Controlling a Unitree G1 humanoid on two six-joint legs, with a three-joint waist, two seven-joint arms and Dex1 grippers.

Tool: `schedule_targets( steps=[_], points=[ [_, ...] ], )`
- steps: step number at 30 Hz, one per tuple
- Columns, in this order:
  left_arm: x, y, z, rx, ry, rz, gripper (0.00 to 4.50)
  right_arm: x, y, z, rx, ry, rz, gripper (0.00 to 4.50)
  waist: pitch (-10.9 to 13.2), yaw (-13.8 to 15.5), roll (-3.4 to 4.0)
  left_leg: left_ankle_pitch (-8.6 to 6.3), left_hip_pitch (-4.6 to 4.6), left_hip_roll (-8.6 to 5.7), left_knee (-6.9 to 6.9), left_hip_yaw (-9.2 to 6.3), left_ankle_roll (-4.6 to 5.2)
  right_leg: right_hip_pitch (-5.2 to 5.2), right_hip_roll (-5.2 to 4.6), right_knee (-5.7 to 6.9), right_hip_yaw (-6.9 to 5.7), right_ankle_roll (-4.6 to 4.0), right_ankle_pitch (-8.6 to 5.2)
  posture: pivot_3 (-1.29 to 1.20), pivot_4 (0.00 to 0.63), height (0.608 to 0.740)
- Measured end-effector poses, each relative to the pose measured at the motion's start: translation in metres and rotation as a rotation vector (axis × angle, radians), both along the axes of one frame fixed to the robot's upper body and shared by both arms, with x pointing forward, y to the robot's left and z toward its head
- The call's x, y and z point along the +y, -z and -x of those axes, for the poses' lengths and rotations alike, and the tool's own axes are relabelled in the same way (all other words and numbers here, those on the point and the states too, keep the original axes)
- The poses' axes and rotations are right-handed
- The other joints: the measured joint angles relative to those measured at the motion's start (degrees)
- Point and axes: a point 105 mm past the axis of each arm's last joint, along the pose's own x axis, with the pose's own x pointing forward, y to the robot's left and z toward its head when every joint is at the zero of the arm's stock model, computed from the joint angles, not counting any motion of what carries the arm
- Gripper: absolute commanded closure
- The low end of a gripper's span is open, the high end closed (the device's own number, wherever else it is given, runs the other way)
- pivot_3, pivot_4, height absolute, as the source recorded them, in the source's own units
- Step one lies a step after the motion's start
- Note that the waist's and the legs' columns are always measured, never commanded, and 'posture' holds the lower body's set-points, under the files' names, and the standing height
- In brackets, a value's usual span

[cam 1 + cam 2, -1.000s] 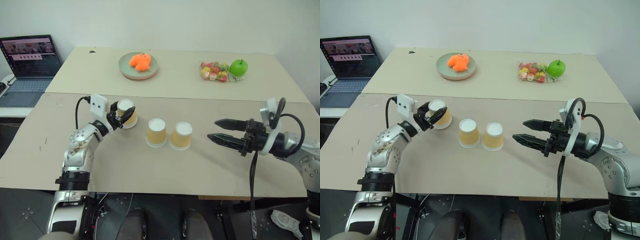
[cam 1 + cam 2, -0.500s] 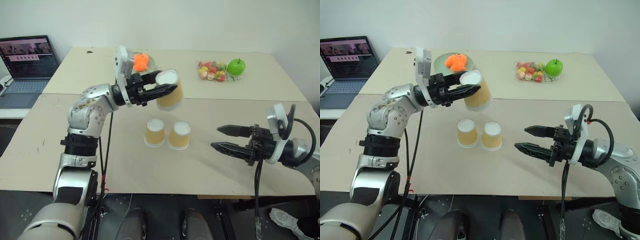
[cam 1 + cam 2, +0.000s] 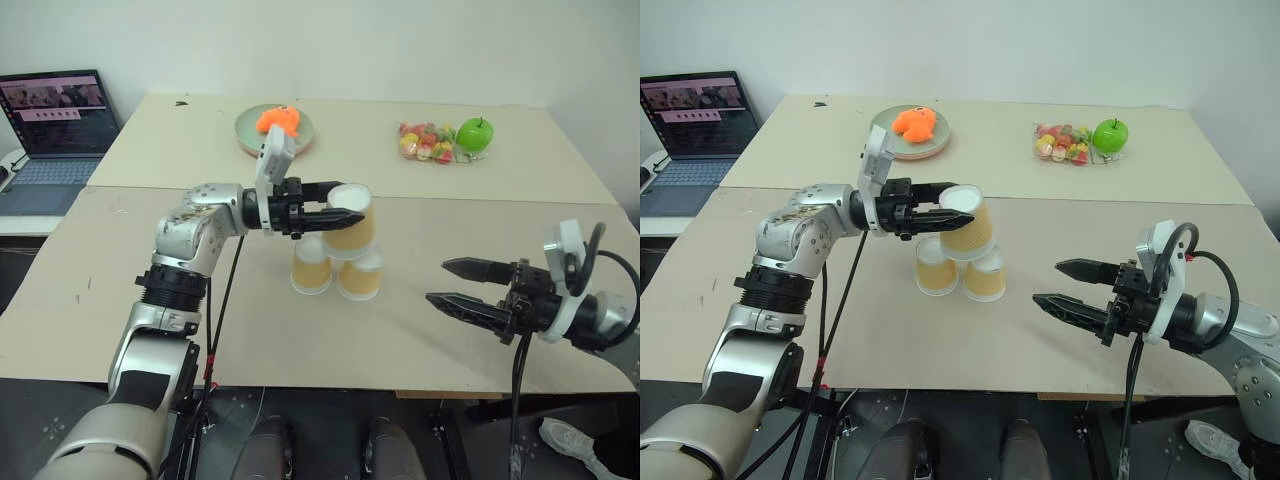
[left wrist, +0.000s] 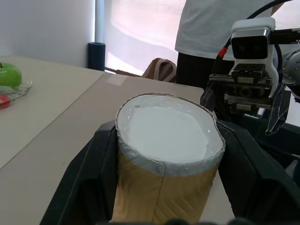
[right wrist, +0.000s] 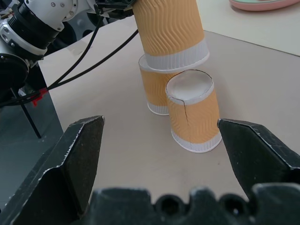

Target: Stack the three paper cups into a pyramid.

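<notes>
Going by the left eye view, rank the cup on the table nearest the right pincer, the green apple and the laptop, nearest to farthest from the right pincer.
1. The upside-down cup, just to the left of the open right pincer.
2. The green apple, at the table's far side beside the sweets.
3. The laptop, off at the far left.

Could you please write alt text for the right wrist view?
A third paper cup, upside down in the left gripper, hangs over two upturned paper cups standing side by side on the table, seen between the right gripper's open jaws.
</notes>
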Motion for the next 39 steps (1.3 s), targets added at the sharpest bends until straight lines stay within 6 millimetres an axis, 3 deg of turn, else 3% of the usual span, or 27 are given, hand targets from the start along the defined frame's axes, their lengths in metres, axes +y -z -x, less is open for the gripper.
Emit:
schedule_targets(
  steps=[14, 16, 19, 26, 33, 36, 39],
  points=[
    [0.004, 0.003, -0.004, 0.013, -0.017, -0.002, 1.99, -0.002, 0.0, -0.002, 0.002, 0.005, -0.005, 0.0, 0.0, 0.0, 0.0, 0.0, -0.01, -0.01, 0.0, 0.0, 0.0, 0.0, 0.0, -0.01, 0.0, 0.0, 0.0, 0.0, 0.15, 0.673],
    [0.005, 0.004, -0.004, 0.013, -0.021, -0.007, 1.03, -0.003, 0.001, -0.003, 0.006, 0.008, -0.007, 0.0, 0.0, 0.0, 0.0, 0.0, -0.01, -0.01, 0.0, 0.0, 0.0, 0.0, 0.0, -0.01, 0.0, 0.0, 0.0, 0.0, 0.15, 0.673],
    [0.005, 0.005, -0.004, 0.017, -0.019, -0.007, 0.03, -0.004, 0.001, -0.004, 0.008, 0.012, -0.011, 0.0, 0.0, 0.0, 0.0, 0.01, -0.01, 0.0, 0.0, 0.0, -0.01, 0.0, 0.0, 0.0, 0.0, 0.0, 0.0, 0.0, 0.15, 0.673],
    [0.007, 0.0, -0.005, 0.008, -0.043, 0.015, 0.03, -0.005, -0.002, -0.006, -0.002, 0.014, -0.016, 0.0, 0.0, 0.0, 0.0, 0.01, -0.01, 0.0, 0.0, 0.0, -0.01, 0.0, 0.0, 0.0, 0.0, 0.0, 0.0, 0.0, 0.15, 0.673],
    [0.021, -0.05, 0.008, -0.024, -0.066, 0.218, 0.03, -0.008, -0.002, -0.01, 0.003, 0.024, -0.023, 0.0, 0.0, 0.0, 0.0, 0.04, 0.0, 0.05, 0.01, -0.01, -0.06, 0.0, 0.0, 0.02, 0.04, 0.01, 0.0, 0.0, 0.15, 0.673],
    [0.042, -0.085, 0.009, -0.044, -0.161, 0.38, 0.03, -0.009, -0.002, -0.012, 0.003, 0.03, -0.023, 0.0, 0.0, -0.1, 0.0, 0.04, 0.03, 0.07, 0.01, -0.03, -0.07, 0.01, -0.01, 0.03, 0.05, 0.01, 0.0, 0.0, 0.15, 0.673],
    [0.065, -0.1, 0.005, -0.058, -0.295, 0.479, 0.03, -0.014, 0.0, -0.016, -0.003, 0.067, -0.011, 0.0, 0.0, 0.0, 0.0, 0.15, 0.09, 0.04, 0.0, -0.01, -0.26, 0.05, 0.0, 0.03, 0.07, 0.01, 0.01, 0.0, 0.15, 0.673]
  ],
)
